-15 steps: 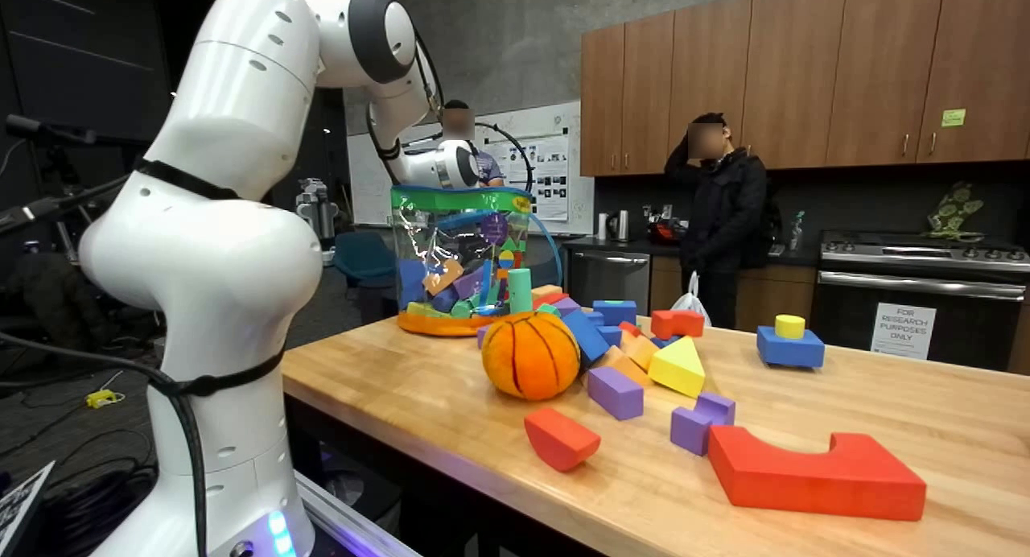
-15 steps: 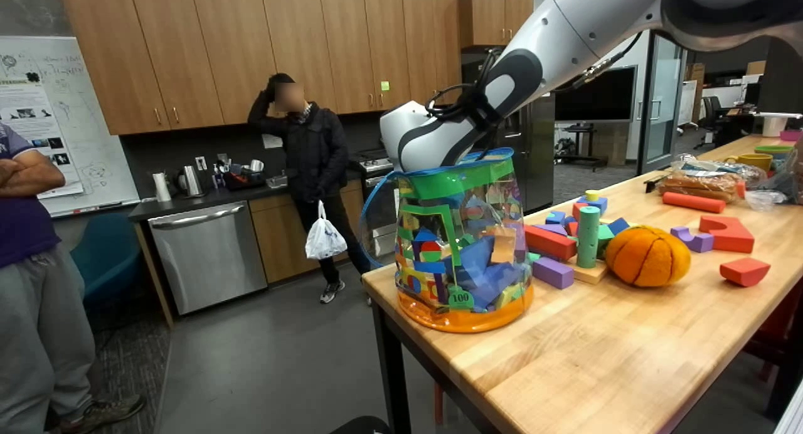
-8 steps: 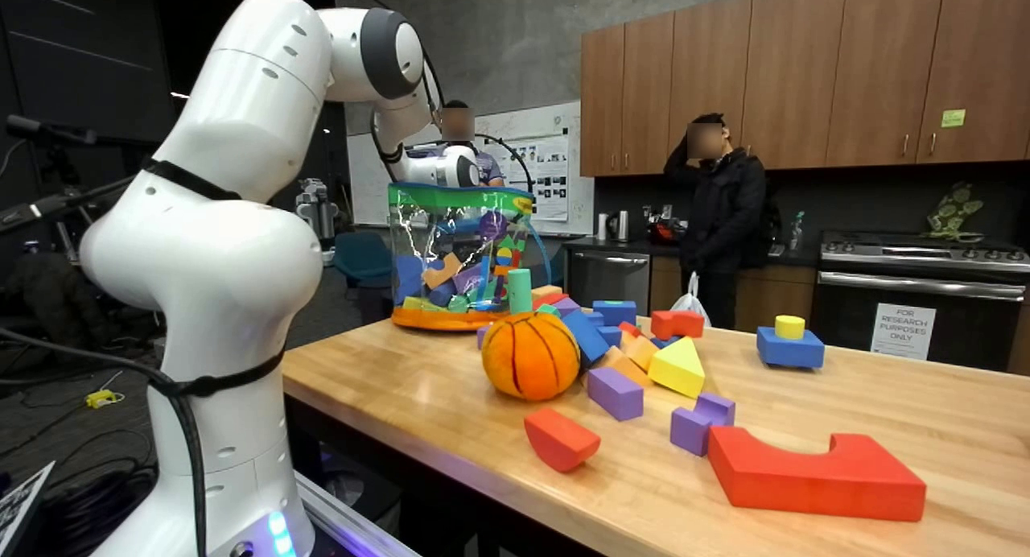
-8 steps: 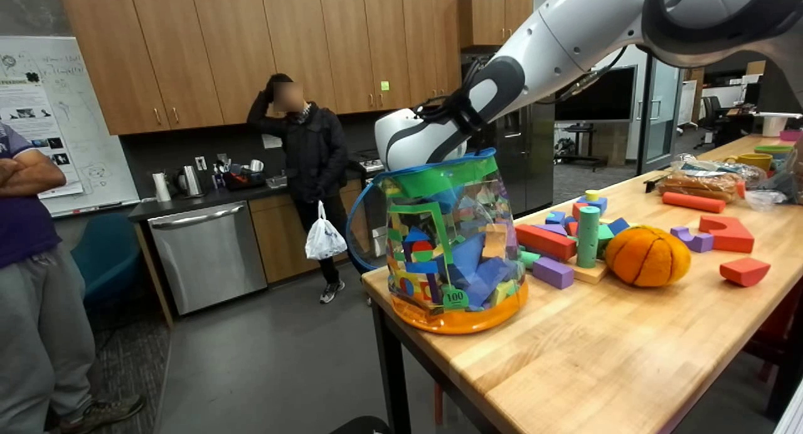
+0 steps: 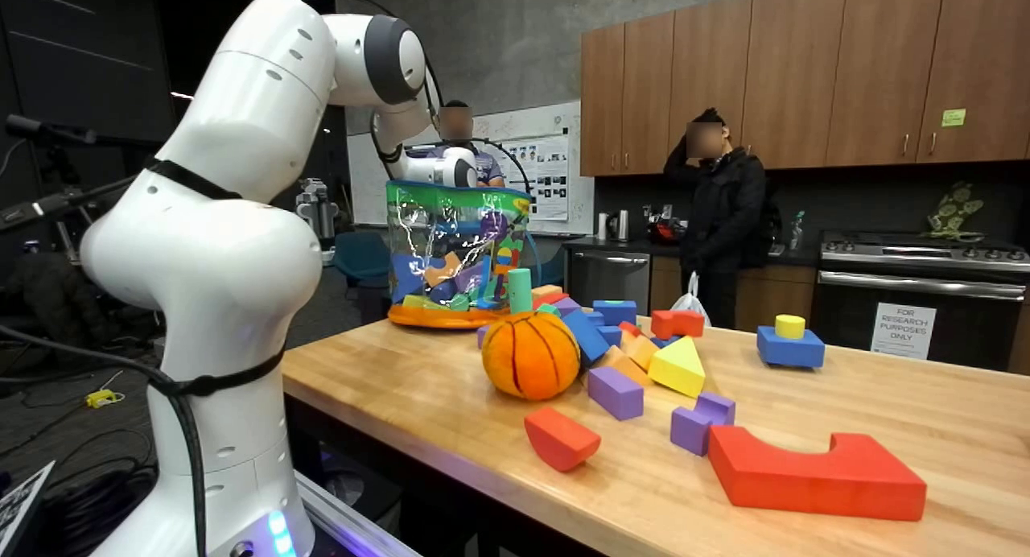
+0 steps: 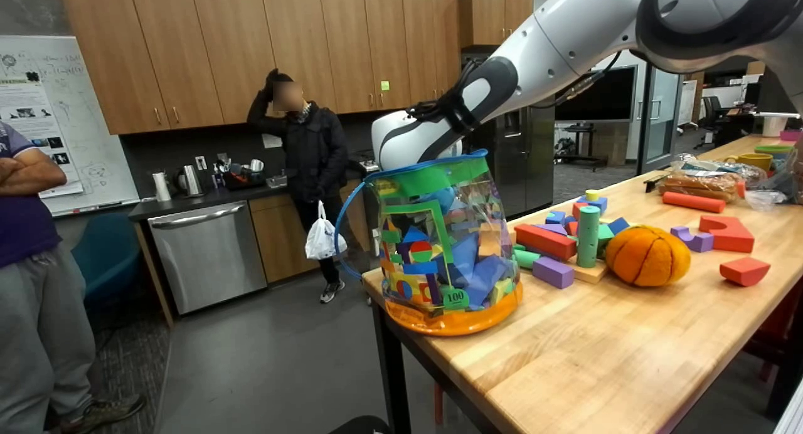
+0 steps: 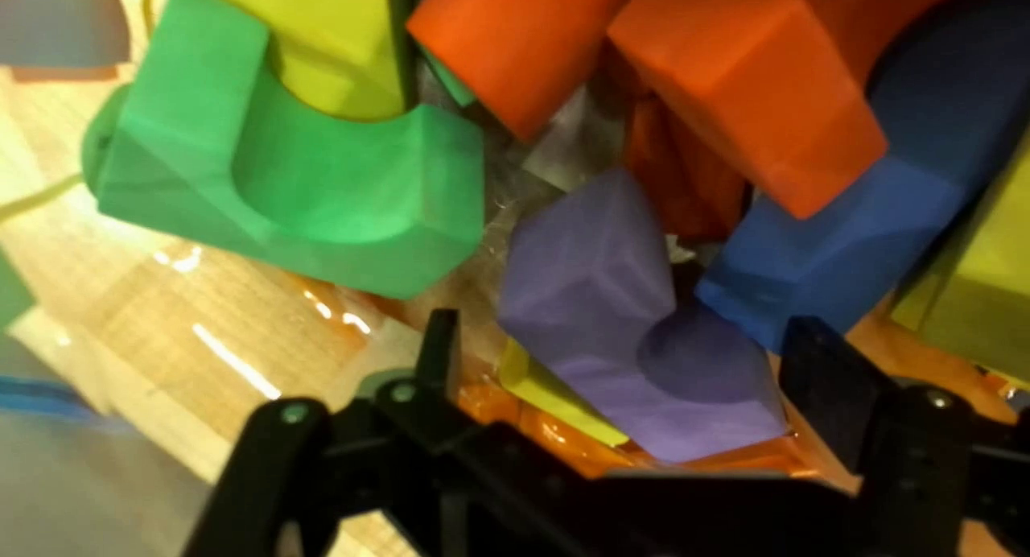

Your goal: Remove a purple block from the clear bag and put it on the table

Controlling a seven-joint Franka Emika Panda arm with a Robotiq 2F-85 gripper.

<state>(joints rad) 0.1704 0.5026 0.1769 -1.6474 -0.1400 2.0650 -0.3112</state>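
The clear bag (image 5: 402, 247) with its green top band stands on the light-wood table (image 5: 386, 372); it also shows at the table's corner in an exterior view (image 6: 464, 182). My arm reaches down into its open top. In the wrist view my gripper (image 7: 625, 323) is open, its fingers wide apart. A purple block (image 7: 607, 352) with a rounded notch lies between and beyond the fingertips, with visible space at the left finger. Whether the right finger touches it I cannot tell. In both exterior views the fingers are hidden inside the bag.
In the bag, a green arch block (image 7: 322, 179), orange-red blocks (image 7: 748, 90) and a blue block (image 7: 853, 227) lie around the purple one. On the table, an orange ball (image 5: 531, 356) and many loose blocks stand beside the bag. The table's edge is close to the bag.
My arm has lowered, and its wrist has moved a little left and down in an exterior view. The bag has slid slightly left in both exterior views. The table blocks have not moved.
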